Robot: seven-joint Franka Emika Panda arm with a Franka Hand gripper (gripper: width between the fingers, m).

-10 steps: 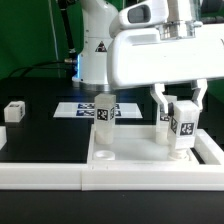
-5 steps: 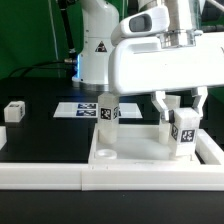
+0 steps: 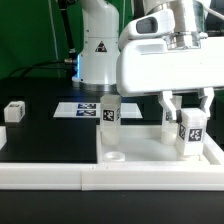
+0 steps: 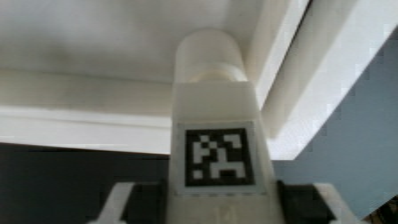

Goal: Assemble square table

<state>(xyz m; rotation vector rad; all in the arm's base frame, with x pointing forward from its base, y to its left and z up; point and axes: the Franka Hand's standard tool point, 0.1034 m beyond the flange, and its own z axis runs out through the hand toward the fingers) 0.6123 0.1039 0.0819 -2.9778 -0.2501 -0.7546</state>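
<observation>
The white square slab [image 3: 150,150] lies on the black table against the front rail, with an open socket [image 3: 113,156] near its front left corner. One tagged white leg [image 3: 110,115] stands upright on the slab's left part. My gripper [image 3: 187,118] is shut on a second tagged leg [image 3: 192,131] and holds it upright at the slab's right corner. In the wrist view the held leg [image 4: 222,110] runs out from between my fingers [image 4: 137,205] towards the slab [image 4: 89,100]. A third leg [image 3: 14,111] lies on the table at the exterior view's far left.
The long white border rail [image 3: 50,176] runs along the front of the table. The marker board [image 3: 80,108] lies flat behind the slab. The robot's white base [image 3: 98,50] stands at the back.
My gripper has moved to the exterior view's right with the leg in it. The slab and the leg standing on it have shifted slightly the same way.
</observation>
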